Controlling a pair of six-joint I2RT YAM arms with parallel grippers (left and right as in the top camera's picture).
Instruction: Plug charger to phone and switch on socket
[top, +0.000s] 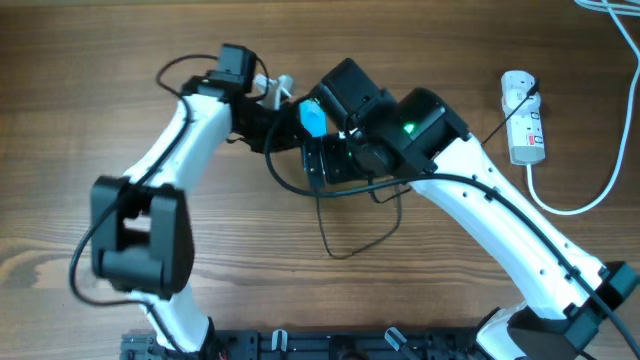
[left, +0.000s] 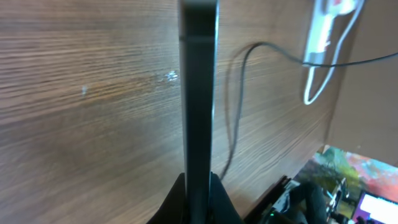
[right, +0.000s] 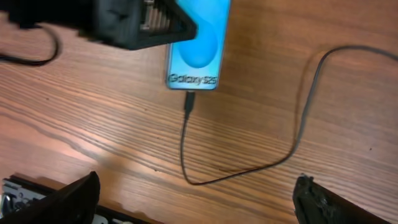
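Overhead view: socket (top: 525, 118), long axis twelve-to-six, lies at three o'clock from the gaping, empty right gripper (top: 328, 160); left gripper (left: 199, 193) hovers shut by the phone (top: 312, 118).

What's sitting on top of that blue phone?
The left arm's black tool hovers over the phone's left edge, hiding only a little of the screen. The lower end shows, with "Galaxy S25" and a black cable's plug at its edge.

The phone (right: 202, 56) is cyan (white edge), charger (right: 182, 146) black, socket (top: 524, 120) white, table (right: 261, 93) brown wood-grain.
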